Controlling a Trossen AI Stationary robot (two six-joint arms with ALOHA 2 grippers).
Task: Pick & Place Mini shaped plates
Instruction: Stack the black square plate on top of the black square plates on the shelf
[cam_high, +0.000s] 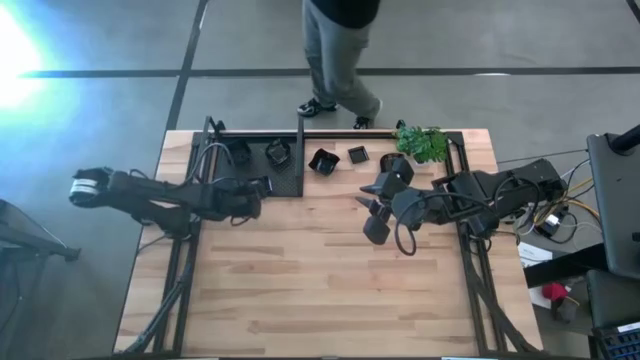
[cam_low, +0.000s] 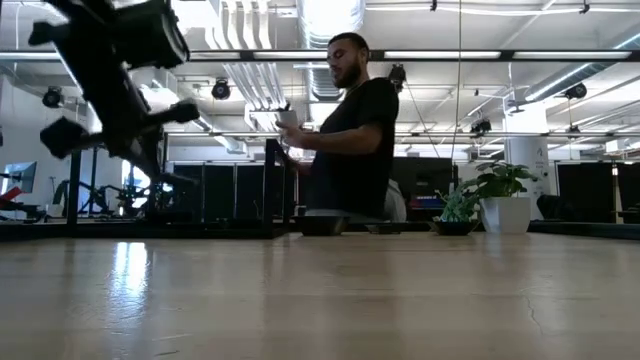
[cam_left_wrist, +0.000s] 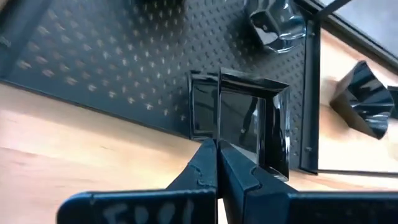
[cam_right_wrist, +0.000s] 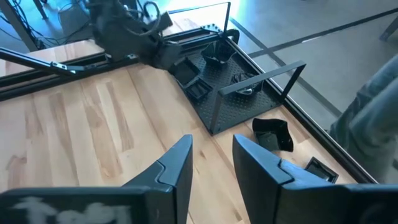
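Glossy black square mini plate (cam_left_wrist: 252, 127) hangs above the perforated tray's near edge, pinched by the shut left tool (cam_left_wrist: 217, 163); right tool (cam_right_wrist: 211, 163) hovers open, empty.

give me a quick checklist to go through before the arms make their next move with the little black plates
1. Left gripper shut on a square plate above the edge of the perforated tray: ok, the fingers pinch its rim.
2. Right gripper empty and open: ok, nothing sits between its fingers above bare table.
3. Loose plates within reach: ok, a folded plate and a small square plate lie on the wood beside the tray.
4. Arms apart: ok, the two are well separated in the high view.
5. Person clear of the workspace: not ok, they stand right at the table's far edge.
6. Plant out of the right arm's way: cannot tell.
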